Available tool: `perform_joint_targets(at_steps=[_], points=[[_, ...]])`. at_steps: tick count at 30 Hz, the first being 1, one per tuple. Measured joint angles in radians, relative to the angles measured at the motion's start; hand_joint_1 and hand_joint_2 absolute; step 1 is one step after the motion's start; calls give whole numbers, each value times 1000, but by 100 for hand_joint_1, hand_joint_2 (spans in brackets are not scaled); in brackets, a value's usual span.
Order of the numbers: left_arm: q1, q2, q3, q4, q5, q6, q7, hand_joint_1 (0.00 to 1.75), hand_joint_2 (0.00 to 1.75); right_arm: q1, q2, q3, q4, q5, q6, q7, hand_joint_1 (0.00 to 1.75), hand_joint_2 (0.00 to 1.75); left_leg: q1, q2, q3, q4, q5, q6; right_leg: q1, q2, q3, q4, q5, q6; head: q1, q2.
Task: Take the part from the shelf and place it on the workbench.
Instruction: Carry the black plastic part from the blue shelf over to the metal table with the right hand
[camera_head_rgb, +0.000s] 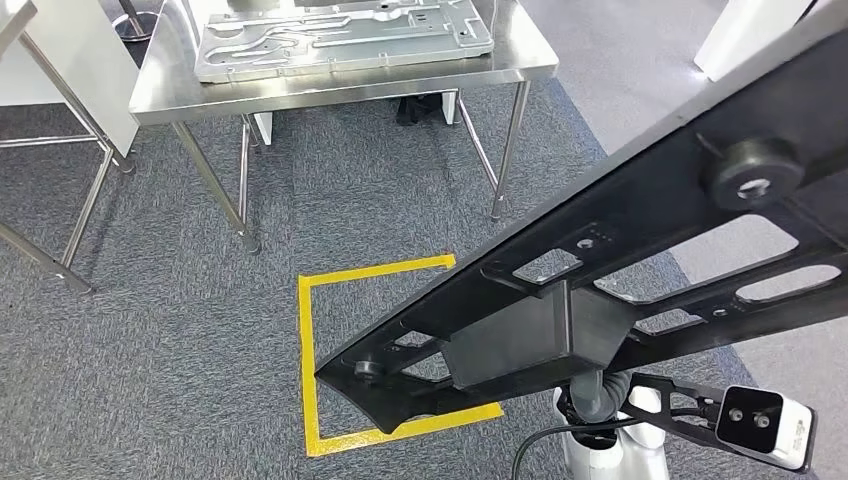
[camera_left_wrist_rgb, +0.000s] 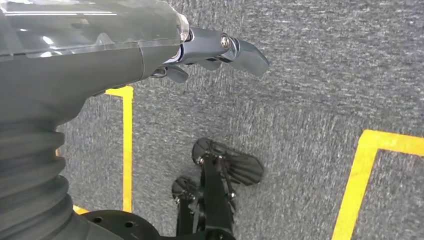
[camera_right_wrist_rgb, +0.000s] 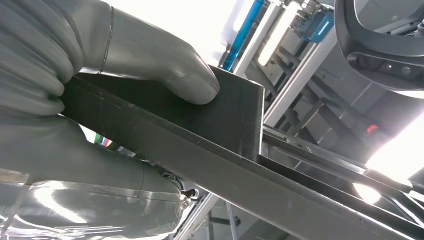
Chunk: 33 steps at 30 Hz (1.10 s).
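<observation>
A long black frame part (camera_head_rgb: 620, 250) with cut-outs and a box-shaped block slants across the head view from the lower middle to the upper right, above the floor. In the right wrist view my right hand (camera_right_wrist_rgb: 100, 75) grips this black part (camera_right_wrist_rgb: 210, 145), thumb pressed on the block and fingers under the bar. My right arm (camera_head_rgb: 598, 398) shows beneath the part. The steel workbench (camera_head_rgb: 340, 95) stands ahead at the top of the head view. My left hand (camera_left_wrist_rgb: 215, 50) hangs over the carpet, fingers extended, holding nothing.
A silver machined plate (camera_head_rgb: 340, 40) lies on the workbench. A yellow tape square (camera_head_rgb: 308, 350) marks the grey carpet between me and the bench. Another metal-legged table with a white panel (camera_head_rgb: 70, 60) stands at the left. Paler floor lies at the right.
</observation>
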<state>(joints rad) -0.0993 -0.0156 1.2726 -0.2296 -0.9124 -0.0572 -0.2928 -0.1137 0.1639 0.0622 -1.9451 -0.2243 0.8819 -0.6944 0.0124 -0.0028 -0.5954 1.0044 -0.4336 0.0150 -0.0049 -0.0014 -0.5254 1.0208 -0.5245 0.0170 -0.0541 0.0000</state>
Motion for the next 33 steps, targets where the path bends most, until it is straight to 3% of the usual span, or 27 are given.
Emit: perform_joint_targets(at_steps=[1, 3, 4, 5, 6, 7, 9, 10, 11, 14, 16, 19, 20, 21, 22, 24, 25, 26, 30, 31, 33], points=[[-1, 0, 0, 0, 0, 0, 0, 0, 175, -1, 0, 0, 0, 0, 0, 0, 175, 175, 2, 0, 4, -4, -1, 6, 0, 0, -20, 42, -22, 4, 0, 0], [-3, 0, 0, 0, 0, 0, -1, 0, 175, -1, 0, 0, 1, 0, 0, 0, 175, 175, 0, 0, 7, -4, -7, 14, -2, 1, -97, 179, -77, 8, 0, 0], [-3, 0, 0, 0, 0, 0, -1, 0, 175, 0, 0, 0, 2, 0, 0, 0, 175, 175, -1, 0, 8, -3, -10, 15, -3, 1, -138, 243, -95, 9, 0, 0], [-3, 0, 0, 0, 0, 0, -1, 0, 175, 1, 0, 0, 2, 0, 0, 0, 175, 175, -1, -1, 11, -3, -13, 16, -3, 1, -166, 278, -94, 9, 0, 0], [-2, 0, 0, 0, 0, 0, -1, 0, 175, 1, -1, 0, 3, 0, 0, 0, 175, 175, -2, -2, 16, -2, -17, 15, -3, 1, -171, 267, -68, 8, 0, 0], [-2, 0, 0, 0, 0, -1, -1, 0, 175, 1, -1, 0, 3, 0, 0, 0, 175, 175, -2, -4, 22, -1, -22, 13, -3, 1, -157, 219, -27, 6, 0, 0], [-3, -1, 0, 0, 0, -2, -1, 0, 175, 1, -1, 0, 4, 0, 0, 0, 175, 175, -4, -6, 35, 1, -32, 7, -1, 1, -98, 73, 51, -1, 0, 0], [-3, -1, 0, 0, 0, -2, -1, 0, 175, 0, -1, 0, 4, 0, 0, 0, 175, 175, -5, -6, 39, 2, -37, 3, 0, 1, -77, 25, 69, -5, 0, 0], [-4, -1, 0, 0, 0, -3, -1, 0, 175, -1, -1, 0, 4, 0, 0, 0, 175, 175, -6, -7, 40, 2, -40, -2, 2, 2, -66, -2, 73, -8, 0, 0], [-6, -1, 0, 0, 1, -1, -2, 0, 175, -1, 0, 0, 6, -1, 0, 0, 175, 175, -7, -5, 46, -1, -48, -19, 0, 5, -59, -12, 68, -22, 0, 0], [-8, -1, 0, 0, 2, 1, -2, 0, 175, -3, 0, 0, 6, -4, 0, 0, 175, 175, -6, -4, 30, 43, -73, -31, -4, 4, -47, -22, 67, -32, 0, 0], [-7, -1, 0, 0, 4, 4, -2, 0, 175, -6, 0, 0, 11, -7, 0, 0, 175, 175, -1, -3, -75, 239, -153, -44, -4, 1, -34, -25, 58, -41, 0, 0], [-6, -1, 0, 0, 4, 5, -1, 0, 175, -6, 0, 0, 13, -8, -1, 0, 175, 175, -1, -3, -105, 284, -159, -46, -4, 2, -30, -25, 54, -42, 0, 0], [-5, -1, 0, 0, 4, 6, -1, 0, 175, -6, 0, 0, 16, -8, -2, 0, 175, 175, -1, -3, -118, 292, -144, -47, -3, 2, -25, -25, 50, -41, 0, 0], [-5, -1, 0, 0, 4, 6, -1, 0, 175, -6, 0, 0, 18, -8, -4, 0, 175, 175, -1, -3, -108, 256, -110, -45, -3, 2, -18, -24, 45, -40, 0, 0], [-5, 0, 0, 0, 4, 7, -1, 0, 175, -7, 0, 1, 19, -8, -7, 0, 175, 175, -2, -2, -47, 114, -29, -37, -2, 2, -1, -25, 33, -35, 0, 0], [-5, 0, 0, 0, 4, 7, -1, 0, 175, -8, 0, 1, 19, -8, -9, 0, 175, 175, -5, -2, -20, 55, -6, -31, -1, 3, 4, -24, 28, -31, 0, 0], [-6, 0, 0, 0, 4, 7, -1, 0, 175, -9, 0, 2, 19, -8, -11, 0, 175, 175, -7, -3, -4, 18, 2, -24, 0, 3, 7, -24, 24, -27, 0, 0], [-5, 1, 0, 0, 3, 8, -2, 0, 175, -11, 0, 5, 19, -8, -21, 0, 175, 175, -7, -3, 6, -2, -6, 0, 1, 3, 5, -16, 9, -5, 0, 0], [-6, 1, 0, 0, 3, 8, -3, 0, 175, -13, 0, 6, 19, -8, -21, 0, 175, 175, -4, -3, 11, -6, -6, 6, 1, 3, -6, 10, -5, 0, 0, 0], [-7, 1, 0, 0, 2, 8, -4, 0, 175, -14, 0, 8, 19, -8, -22, 0, 175, 175, -2, -3, 20, -10, -12, 15, -1, 3, -71, 133, -57, 8, 0, 0]])
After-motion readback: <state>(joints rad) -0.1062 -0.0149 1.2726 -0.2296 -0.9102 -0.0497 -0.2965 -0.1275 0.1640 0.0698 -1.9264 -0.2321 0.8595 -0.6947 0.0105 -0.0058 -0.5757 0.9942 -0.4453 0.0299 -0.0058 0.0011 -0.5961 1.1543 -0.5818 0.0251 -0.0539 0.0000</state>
